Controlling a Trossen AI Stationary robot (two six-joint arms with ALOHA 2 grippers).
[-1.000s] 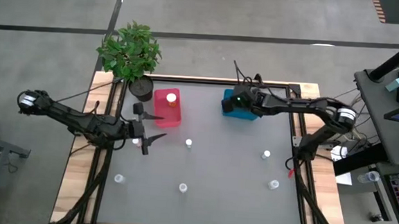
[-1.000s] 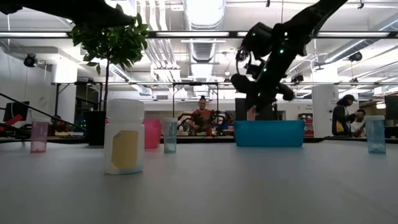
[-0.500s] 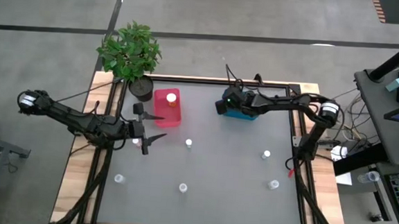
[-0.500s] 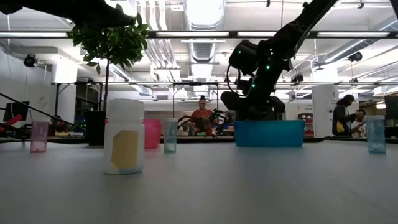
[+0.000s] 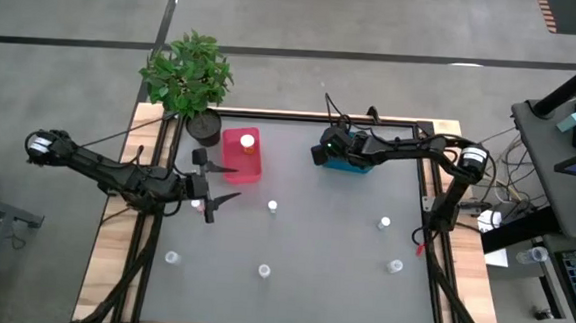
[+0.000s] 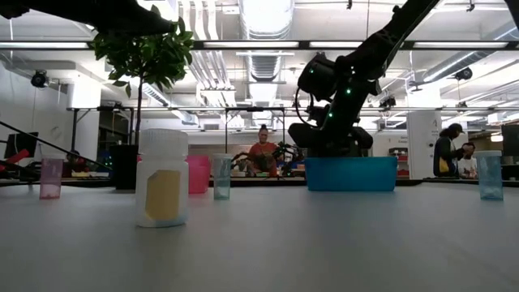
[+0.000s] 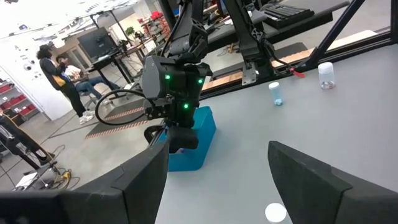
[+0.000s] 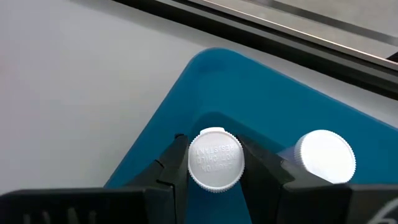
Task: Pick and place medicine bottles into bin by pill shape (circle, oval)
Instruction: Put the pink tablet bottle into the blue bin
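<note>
The right end effector point(image 8: 214, 171) is down inside the teal bin point(image 8: 261, 106), at about 1 o'clock on the table point(image 5: 324, 234) in the high view. Its fingers point(image 8: 174, 165) are closed on the white cap of a bottle point(image 8: 215, 159), which it holds upright in the bin. A second bottle point(image 8: 325, 157) stands in the bin just beside the held one.

The left end effector point(image 5: 213, 201) hovers at about 9 o'clock with its fingers spread wide and nothing between them, near the pink bin point(image 5: 241, 156) at 11 o'clock, which holds one bottle point(image 5: 248, 143). A plant pot point(image 5: 204, 126) sits beside that bin.

Loose bottles stand on the table: one near the centre point(image 5: 272, 208), one at 6 o'clock point(image 5: 263, 271), one at 7 o'clock point(image 5: 171, 258), two at 4 o'clock point(image 5: 385, 224) point(image 5: 395, 266).
</note>
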